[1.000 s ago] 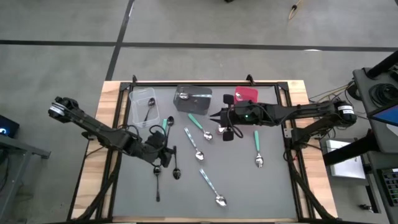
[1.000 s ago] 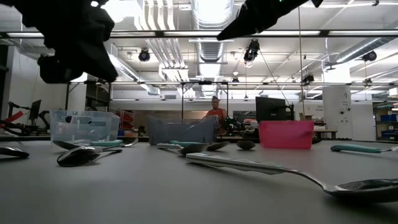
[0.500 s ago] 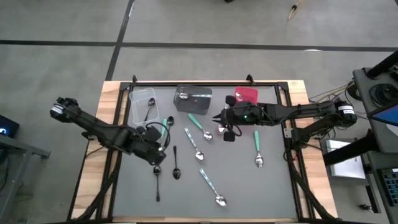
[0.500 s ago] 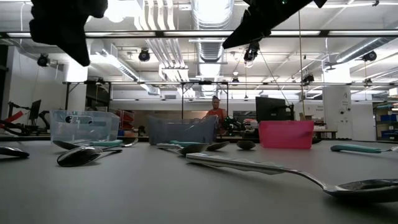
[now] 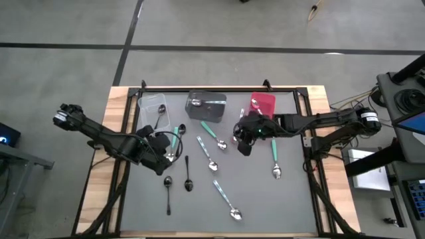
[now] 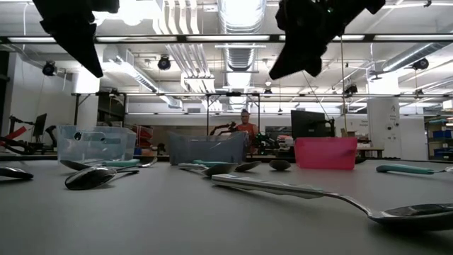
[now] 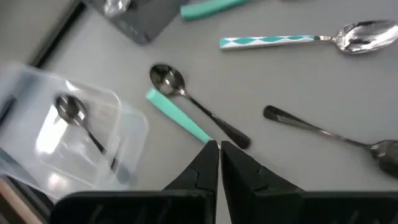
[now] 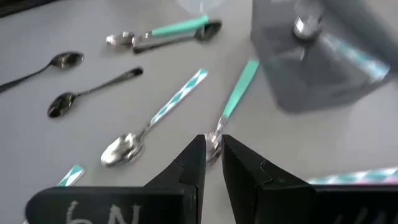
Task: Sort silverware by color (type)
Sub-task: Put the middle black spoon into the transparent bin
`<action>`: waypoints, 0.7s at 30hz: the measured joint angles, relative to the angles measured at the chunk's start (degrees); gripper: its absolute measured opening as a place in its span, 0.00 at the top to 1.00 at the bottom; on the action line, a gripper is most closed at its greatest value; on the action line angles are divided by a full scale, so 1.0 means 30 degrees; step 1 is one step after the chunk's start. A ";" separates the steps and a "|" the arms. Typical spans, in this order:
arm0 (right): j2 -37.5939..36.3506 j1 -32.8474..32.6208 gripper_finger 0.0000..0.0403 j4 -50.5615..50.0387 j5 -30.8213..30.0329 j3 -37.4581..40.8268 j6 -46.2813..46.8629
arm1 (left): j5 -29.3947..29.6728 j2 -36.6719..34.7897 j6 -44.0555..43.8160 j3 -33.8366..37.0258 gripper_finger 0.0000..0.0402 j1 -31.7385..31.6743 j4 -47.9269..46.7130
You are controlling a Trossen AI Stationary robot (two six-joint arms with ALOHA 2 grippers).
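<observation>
Spoons lie scattered on the grey mat (image 5: 285, 199): black ones (image 5: 188, 176), teal-handled ones (image 5: 209, 128) and patterned-handled ones (image 5: 226, 197). My left gripper (image 7: 217, 146) hangs shut and empty above the mat's left part (image 5: 171, 154), over a black spoon (image 7: 199, 109) that lies across a teal handle (image 7: 177, 115). My right gripper (image 8: 212, 149) hovers right of centre (image 5: 242, 143), high above a teal-handled spoon (image 8: 239, 93). That spoon's bowl end shows right at its tip, and I cannot tell whether it holds anything.
Three bins stand along the far edge. The clear bin (image 5: 143, 106) holds a black spoon (image 7: 78, 118), the dark grey bin (image 5: 216, 109) a silver one, and the red bin (image 5: 264, 103) is at the right. A person stands in the room beyond (image 6: 245, 127).
My left gripper has risen, rolled, and drawn back toward the table's left and far side. My right gripper has sunk a little and rolled about its own axis. The spoons on the mat lie as before.
</observation>
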State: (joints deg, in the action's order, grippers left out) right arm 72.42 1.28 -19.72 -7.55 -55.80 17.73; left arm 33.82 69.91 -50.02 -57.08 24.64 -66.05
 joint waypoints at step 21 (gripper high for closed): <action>0.3039 -0.4471 0.89 -0.0402 0.0000 -0.1947 0.9745 | 0.3075 -0.1904 1.0342 0.0968 1.00 -0.0627 0.3914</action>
State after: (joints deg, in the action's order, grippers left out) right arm 81.54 -12.13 -20.92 -7.55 -61.64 46.97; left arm 43.05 64.20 -18.99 -54.17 22.76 -54.31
